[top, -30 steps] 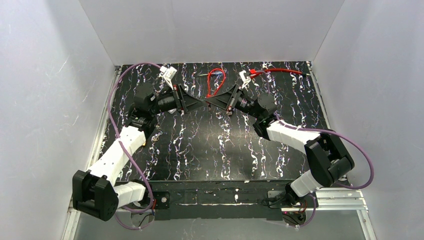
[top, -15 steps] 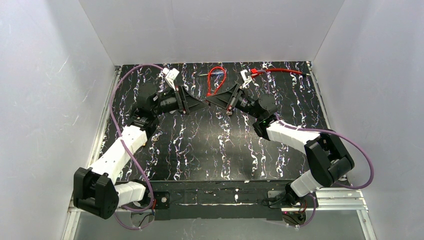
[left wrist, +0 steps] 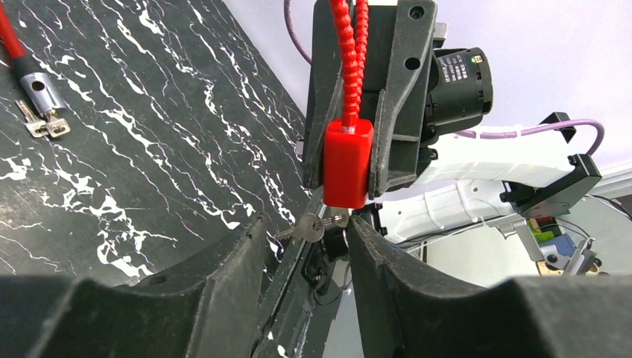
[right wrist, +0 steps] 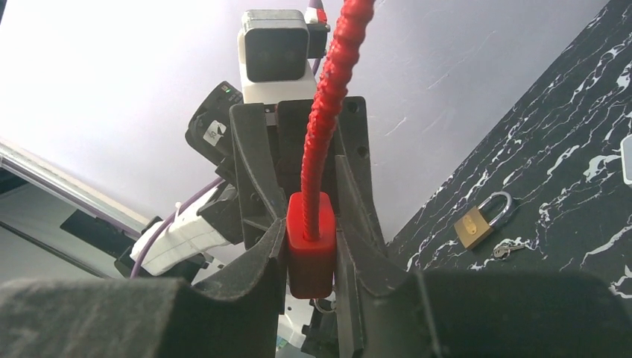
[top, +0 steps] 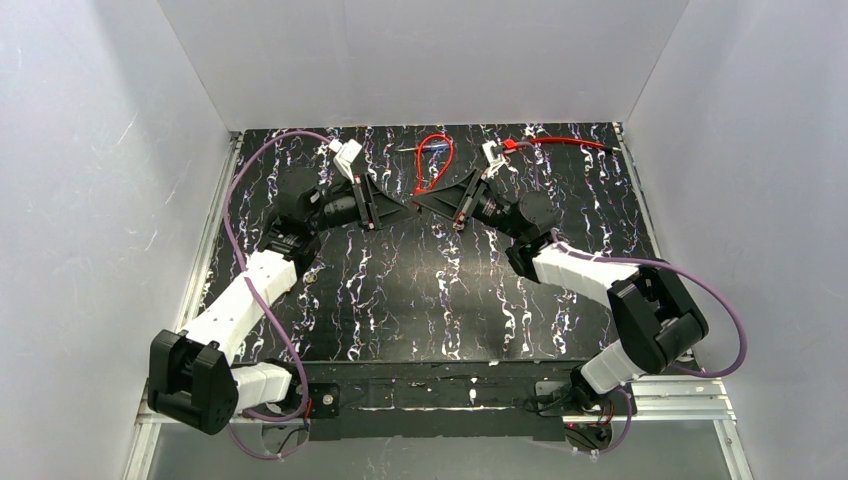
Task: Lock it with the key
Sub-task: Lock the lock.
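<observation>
Right gripper [right wrist: 311, 237] is pinching the lock [right wrist: 311, 257], cable [right wrist: 334, 89] running out of frame; left gripper [left wrist: 305, 233] is flanking the key [left wrist: 304, 227], jaws' grip unclear.

Red lock body [right wrist: 311, 261] clamped in right claw [right wrist: 311, 237], ribbed red cable [right wrist: 328, 112] leaving one end; small silver key [left wrist: 306, 227] at the other.

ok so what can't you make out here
- Left wrist view: how deep the key sits in the red lock, too small to tell.
- Right wrist view: the key, hidden beneath the lock.
- Top view: key and lock, hidden between the left hand and right hand.
</observation>
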